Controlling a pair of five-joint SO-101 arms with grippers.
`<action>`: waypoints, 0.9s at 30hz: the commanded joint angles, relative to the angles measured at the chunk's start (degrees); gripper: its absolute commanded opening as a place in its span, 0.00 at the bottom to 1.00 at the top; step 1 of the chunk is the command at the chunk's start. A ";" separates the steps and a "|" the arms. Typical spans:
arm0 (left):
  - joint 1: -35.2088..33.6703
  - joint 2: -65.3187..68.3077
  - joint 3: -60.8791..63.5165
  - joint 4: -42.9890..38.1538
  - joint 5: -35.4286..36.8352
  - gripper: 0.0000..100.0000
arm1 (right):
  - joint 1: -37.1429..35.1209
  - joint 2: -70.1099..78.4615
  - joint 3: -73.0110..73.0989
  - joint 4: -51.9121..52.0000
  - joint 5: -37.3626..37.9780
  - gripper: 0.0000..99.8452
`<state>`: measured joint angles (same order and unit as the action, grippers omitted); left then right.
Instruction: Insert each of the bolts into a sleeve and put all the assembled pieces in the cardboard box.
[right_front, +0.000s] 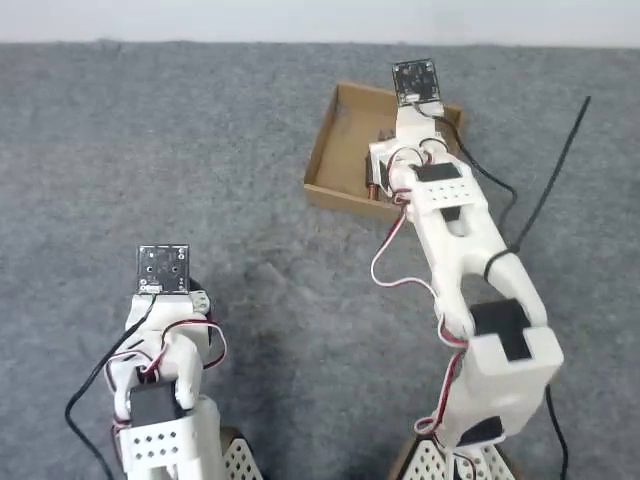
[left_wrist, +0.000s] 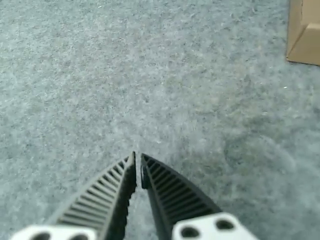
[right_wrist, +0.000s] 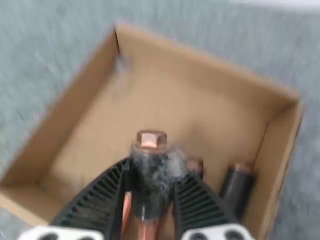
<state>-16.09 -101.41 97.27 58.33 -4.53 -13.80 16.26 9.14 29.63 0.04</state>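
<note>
Sitting clamped inside the right pincer, bolt above cardboard box.

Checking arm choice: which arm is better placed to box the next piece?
Right: the right gripper holds an assembled piece over the cardboard box; the left gripper is shut, empty, over the mat.

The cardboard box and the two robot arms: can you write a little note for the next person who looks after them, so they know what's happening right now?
Grippers: the left gripper is shut and holds nothing, over the grey table. The right gripper is shut on a bolt-and-sleeve piece, held over the inside of the cardboard box.
Done: another assembled piece already lies in the box by a wall. A copper end beside the right gripper may be one more, but it is mostly hidden.
Left: let the held piece go into the box.
</note>
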 joint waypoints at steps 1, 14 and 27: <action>0.09 0.70 -0.48 0.26 -0.44 0.01 | 3.56 2.42 -9.67 3.12 0.79 0.01; 0.18 0.70 -0.48 0.26 -0.44 0.01 | 6.64 15.34 -25.93 13.49 0.79 0.01; 0.18 0.70 -0.48 0.26 -0.44 0.01 | 7.16 15.34 -32.00 23.43 0.79 0.16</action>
<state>-16.09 -101.41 97.27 58.33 -4.53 -7.56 33.76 -17.49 50.02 0.04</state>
